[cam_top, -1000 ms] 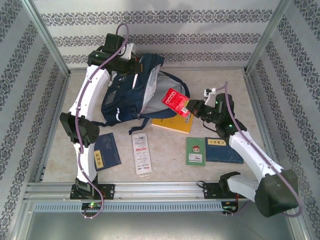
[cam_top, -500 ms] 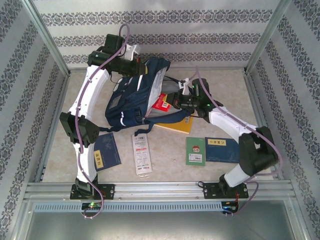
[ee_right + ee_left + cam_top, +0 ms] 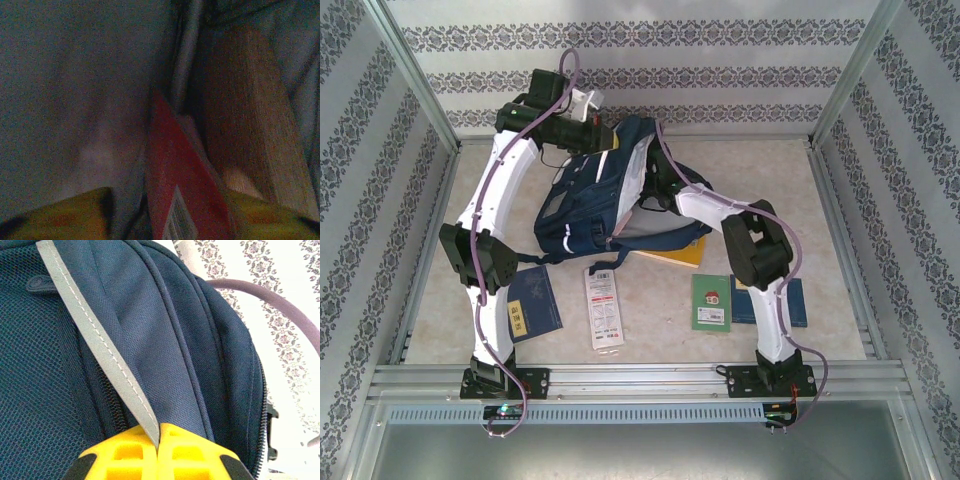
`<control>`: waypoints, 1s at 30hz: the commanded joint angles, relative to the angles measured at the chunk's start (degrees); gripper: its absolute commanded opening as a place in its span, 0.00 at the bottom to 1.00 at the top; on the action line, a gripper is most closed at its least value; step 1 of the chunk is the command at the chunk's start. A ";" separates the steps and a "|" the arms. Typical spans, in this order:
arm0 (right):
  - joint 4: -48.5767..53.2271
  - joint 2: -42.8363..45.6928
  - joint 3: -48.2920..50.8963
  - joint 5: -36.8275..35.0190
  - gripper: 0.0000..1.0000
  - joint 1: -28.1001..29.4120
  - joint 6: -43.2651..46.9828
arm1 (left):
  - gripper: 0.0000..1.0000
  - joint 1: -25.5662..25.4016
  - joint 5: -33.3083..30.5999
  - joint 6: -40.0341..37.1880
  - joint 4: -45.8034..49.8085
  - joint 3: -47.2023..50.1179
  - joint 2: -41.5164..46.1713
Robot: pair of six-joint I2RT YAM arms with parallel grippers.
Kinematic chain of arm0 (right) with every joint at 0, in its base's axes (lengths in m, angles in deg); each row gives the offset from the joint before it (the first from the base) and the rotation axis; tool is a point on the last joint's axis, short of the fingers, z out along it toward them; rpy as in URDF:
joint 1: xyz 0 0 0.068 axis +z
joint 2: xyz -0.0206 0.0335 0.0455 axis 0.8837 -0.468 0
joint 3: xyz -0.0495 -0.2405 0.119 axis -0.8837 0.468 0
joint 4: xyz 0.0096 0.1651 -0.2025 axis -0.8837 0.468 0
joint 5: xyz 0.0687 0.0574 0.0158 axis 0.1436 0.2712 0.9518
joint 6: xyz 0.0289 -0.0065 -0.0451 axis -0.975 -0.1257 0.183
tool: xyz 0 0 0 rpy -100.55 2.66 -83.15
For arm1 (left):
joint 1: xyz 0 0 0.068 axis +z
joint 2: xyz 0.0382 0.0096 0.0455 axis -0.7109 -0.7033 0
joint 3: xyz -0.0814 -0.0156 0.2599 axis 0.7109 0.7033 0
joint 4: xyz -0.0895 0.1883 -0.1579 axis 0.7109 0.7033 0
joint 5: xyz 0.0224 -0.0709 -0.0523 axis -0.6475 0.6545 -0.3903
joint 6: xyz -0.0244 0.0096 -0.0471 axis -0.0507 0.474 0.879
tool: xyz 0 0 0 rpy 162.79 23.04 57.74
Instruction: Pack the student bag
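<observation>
Bright, even light is falling from above in the top view, washing over the pale surface (image 3: 655, 300) and leaving only soft, short shadows under the student bag (image 3: 590, 190). The left wrist view is rendering the fabric weave crisply, while the patterned wall (image 3: 280, 315) behind is blowing out toward white. The right wrist view is sitting in deep gloom, grainy, green-tinted and blurring throughout.

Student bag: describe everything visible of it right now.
The student bag is a large navy fabric backpack with mesh panels, grey reflective strips and dark straps, propped up at the far middle of the table, main opening gaping rightward. The left gripper pinches a grey strip near its top. The right gripper reaches inside the opening, a red book between its fingers. The bag's base overlaps a yellow book.
</observation>
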 commanded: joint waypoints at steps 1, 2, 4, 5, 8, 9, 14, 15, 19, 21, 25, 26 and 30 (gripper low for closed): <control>-1.05 1.39 -2.06 -3.65 0.75 0.87 1.15 | 0.00 1.22 4.66 -1.05 -7.58 -1.61 2.49; -0.87 3.00 -0.78 -4.45 0.79 0.70 3.15 | 0.00 1.64 4.07 -0.85 -7.52 -1.61 2.36; 1.23 7.52 2.68 -7.02 0.87 0.50 8.47 | 0.00 2.78 2.09 -0.36 -7.36 -1.41 2.09; 1.38 9.54 4.34 -7.43 0.88 0.20 10.37 | 0.00 3.35 1.34 -0.02 -7.36 -1.25 1.94; 1.84 15.71 9.90 -7.79 0.92 -1.15 14.42 | 0.00 4.96 -1.28 1.39 -7.62 -1.91 0.60; 2.43 17.61 11.51 -7.97 0.93 -1.65 15.31 | 0.00 5.25 -2.71 1.24 -6.91 -3.07 -0.33; 7.49 26.87 18.45 -12.74 0.93 -3.19 20.33 | 0.00 5.46 -8.88 1.80 -5.87 -7.82 -4.59; 8.37 28.98 20.06 -13.95 0.93 -3.37 21.10 | 0.00 5.46 -9.34 2.40 -6.96 -7.47 -5.02; 10.94 37.13 26.78 -17.72 0.91 -3.72 23.93 | 0.03 4.82 -10.05 4.42 -9.17 -7.94 -8.07; 11.35 40.61 30.04 -17.67 0.91 -3.62 24.90 | 0.07 4.16 -10.04 4.82 -9.03 -8.38 -9.40; 13.84 46.67 35.69 -15.83 0.90 -2.51 26.99 | 0.36 2.35 -8.97 5.57 -8.26 -7.50 -8.66; 14.89 47.91 36.82 -16.13 0.90 -2.15 27.42 | 0.40 2.01 -9.24 5.50 -8.28 -6.48 -7.49; 16.57 53.06 42.49 -14.56 0.88 -0.09 27.72 | 0.52 1.36 -11.96 8.20 -13.30 6.52 3.12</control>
